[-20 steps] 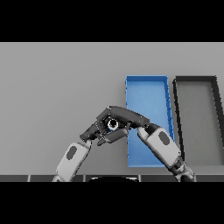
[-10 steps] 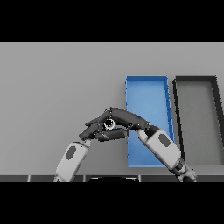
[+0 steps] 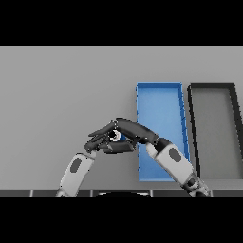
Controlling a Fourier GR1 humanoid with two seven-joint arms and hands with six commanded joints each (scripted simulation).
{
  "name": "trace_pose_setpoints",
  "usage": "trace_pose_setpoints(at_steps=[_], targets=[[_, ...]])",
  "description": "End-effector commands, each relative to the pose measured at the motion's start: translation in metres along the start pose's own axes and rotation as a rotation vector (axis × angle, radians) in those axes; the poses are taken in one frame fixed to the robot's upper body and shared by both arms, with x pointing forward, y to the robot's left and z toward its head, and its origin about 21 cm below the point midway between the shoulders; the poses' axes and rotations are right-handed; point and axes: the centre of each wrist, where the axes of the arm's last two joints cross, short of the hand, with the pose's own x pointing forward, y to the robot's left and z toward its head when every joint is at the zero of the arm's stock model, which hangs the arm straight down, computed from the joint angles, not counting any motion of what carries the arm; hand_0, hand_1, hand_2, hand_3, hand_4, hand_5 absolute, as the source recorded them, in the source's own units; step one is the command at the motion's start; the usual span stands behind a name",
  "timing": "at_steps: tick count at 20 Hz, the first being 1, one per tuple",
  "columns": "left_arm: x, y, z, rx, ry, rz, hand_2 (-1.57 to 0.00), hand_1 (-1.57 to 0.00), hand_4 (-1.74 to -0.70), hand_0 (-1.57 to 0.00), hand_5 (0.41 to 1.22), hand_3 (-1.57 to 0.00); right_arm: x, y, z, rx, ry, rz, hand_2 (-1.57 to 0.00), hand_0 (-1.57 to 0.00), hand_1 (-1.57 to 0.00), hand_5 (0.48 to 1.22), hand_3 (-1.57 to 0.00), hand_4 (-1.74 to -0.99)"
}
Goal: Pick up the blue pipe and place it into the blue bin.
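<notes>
The blue pipe point(image 3: 116, 136) shows only as a small pale ring with a bit of blue, just left of the blue bin point(image 3: 161, 102). My right hand point(image 3: 132, 131) reaches in from the lower right across the bin's left wall, its fingers and thumb curled round the pipe. My left hand point(image 3: 98, 143) lies directly to the pipe's left with relaxed fingers, its fingertips meeting those of the right hand. Most of the pipe is hidden between the two hands.
A dark grey bin point(image 3: 214, 128) stands right beside the blue bin, on its right. Both bins are long and run away from me. The grey table point(image 3: 61, 95) stretches to the left and back.
My right hand has shifted a little to the left and down, closing over the pipe next to the left hand. The left hand has barely moved.
</notes>
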Motion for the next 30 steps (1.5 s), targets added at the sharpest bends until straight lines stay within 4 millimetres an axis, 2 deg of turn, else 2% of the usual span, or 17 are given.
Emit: trace_pose_setpoints(at_steps=[1,4,6,8,10,12,13,16,19,24,27,30], targets=[[-0.001,0.002,0.002,0.009,0.021,0.006,-0.22,-0.22,-1.02,-0.24,0.848,-0.19,-0.001,-0.002,0.0,-0.008,-0.006,0.008,-1.57,-1.57,-1.57,1.217,-1.57,-1.74],[0.0,0.0,0.002,0.012,0.049,0.037,-0.11,-0.11,-0.97,-0.12,0.647,-0.1,-0.002,-0.003,0.002,-0.01,-0.013,0.005,-1.57,-1.57,-1.57,1.219,-1.57,-1.74],[0.0,-0.003,0.004,0.019,0.058,0.041,-0.07,-0.07,-0.97,-0.08,0.567,-0.06,-0.001,-0.002,0.0,-0.008,-0.005,-0.025,-1.57,-1.57,-1.57,1.22,-1.57,-1.741],[-0.004,0.0,0.008,0.025,0.082,0.031,-0.04,-0.05,-0.95,-0.05,0.513,-0.04,0.003,0.0,0.001,-0.005,-0.049,-0.04,-1.57,-1.57,-1.57,1.22,-1.57,-1.741],[-0.005,-0.002,0.002,0.024,0.107,0.018,-0.03,-0.03,-0.93,-0.03,0.484,-0.03,0.002,-0.007,0.0,-0.011,-0.055,-0.122,-1.57,-1.57,-1.57,1.22,-1.57,-1.741],[-0.007,-0.003,0.003,0.025,0.105,0.016,-0.02,-0.02,-0.92,-0.02,0.474,-0.02,0.013,-0.014,0.0,-0.024,-0.066,-0.163,-1.57,-1.57,-1.57,1.221,-1.57,-1.741],[-0.008,-0.004,0.001,0.023,0.105,0.018,-0.01,-0.01,-0.91,-0.02,0.47,-0.01,0.025,-0.02,-0.002,-0.024,-0.07,-0.189,-1.57,-1.57,-1.57,1.221,-1.57,-1.741],[-0.008,-0.004,0.003,0.02,0.115,0.019,-0.01,-0.01,-0.91,-0.01,0.45,-0.01,0.053,-0.041,-0.003,-0.022,-0.111,-0.222,-1.57,-1.57,-1.57,1.221,-1.57,-1.741],[-0.006,-0.001,0.004,0.015,0.12,0.032,0.0,0.0,-0.91,0.0,0.437,0.0,0.087,-0.077,-0.009,-0.036,-0.208,-0.222,-1.57,-1.57,-1.57,1.221,-1.57,-1.741],[-0.007,-0.001,0.008,0.019,0.132,0.012,0.0,0.0,-0.89,0.0,0.428,0.0,0.115,-0.136,0.003,-0.325,-0.211,-0.133,-1.57,-1.57,-1.57,1.221,-1.57,-1.741],[-0.003,-0.003,0.006,0.014,0.129,0.02,0.0,0.0,-0.89,0.0,0.415,0.0,0.101,-0.165,0.013,-0.441,-0.138,-0.138,-1.57,-1.57,-1.57,1.221,-1.57,-1.741],[-0.004,0.003,0.006,0.024,0.126,-0.007,0.0,0.0,-0.88,0.0,0.412,0.0,0.076,-0.185,0.037,-0.537,-0.034,-0.112,-1.57,-1.57,-1.57,1.221,-1.57,-1.741]])
